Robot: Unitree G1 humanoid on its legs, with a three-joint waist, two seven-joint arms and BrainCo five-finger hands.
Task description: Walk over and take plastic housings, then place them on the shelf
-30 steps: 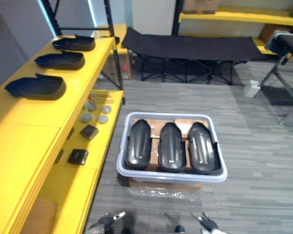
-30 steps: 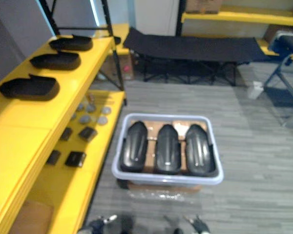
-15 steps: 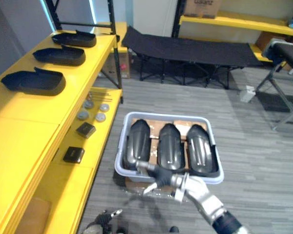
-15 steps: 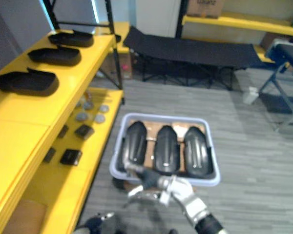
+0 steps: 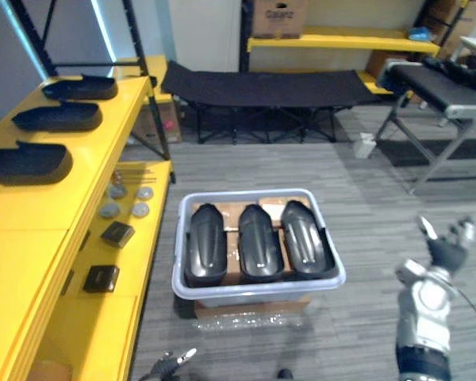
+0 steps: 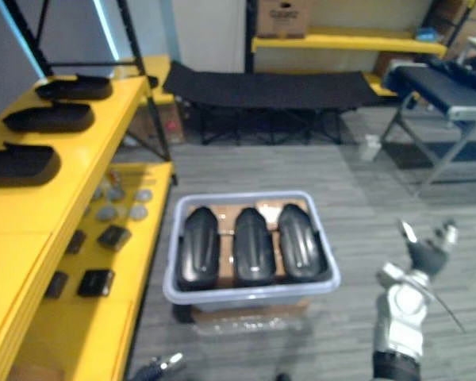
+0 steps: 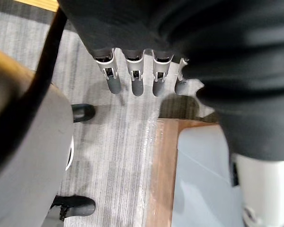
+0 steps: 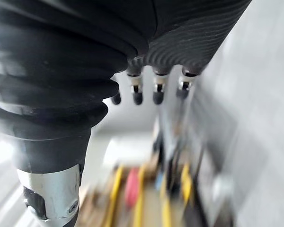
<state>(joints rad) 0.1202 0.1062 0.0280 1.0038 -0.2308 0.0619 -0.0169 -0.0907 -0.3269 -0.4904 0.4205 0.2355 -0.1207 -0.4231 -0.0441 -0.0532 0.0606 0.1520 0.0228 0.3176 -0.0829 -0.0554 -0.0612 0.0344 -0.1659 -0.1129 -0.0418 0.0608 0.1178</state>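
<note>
Grey plank floor [image 5: 357, 182] spreads across the middle of the frame, with the yellow shelf [image 5: 32, 230] running down the left edge and a dark folding cot [image 5: 262, 83] across the top.

Big change from half a second back: the right hand [image 5: 446, 252] was stretched out at the near rim of the tub. Now it is away at the lower right, well apart from the tub, lifted with its fingers spread wide and nothing in them. Its own wrist view agrees, with the fingers [image 8: 156, 92] straight and nothing held. The whole view has swung too, so the camera has moved; the tub and its load sit as they did.

That pale tub [image 5: 254, 287] is about midway across the frame, on a cardboard box [image 5: 254, 305]. In it lie three plastic housings [image 5: 259, 242] side by side, their long ends pointing up the frame. They are glossy black rounded shells, domed side up.

Three more housings [image 5: 25, 163] are lined up on the shelf's top level at upper left, and these seem to lie hollow side up.

The left hand [image 5: 170, 363] just peeks in at the bottom edge. Its wrist view shows the fingers [image 7: 135, 82] hanging straight and loose over the floor beside the box, gripping nothing.
</note>
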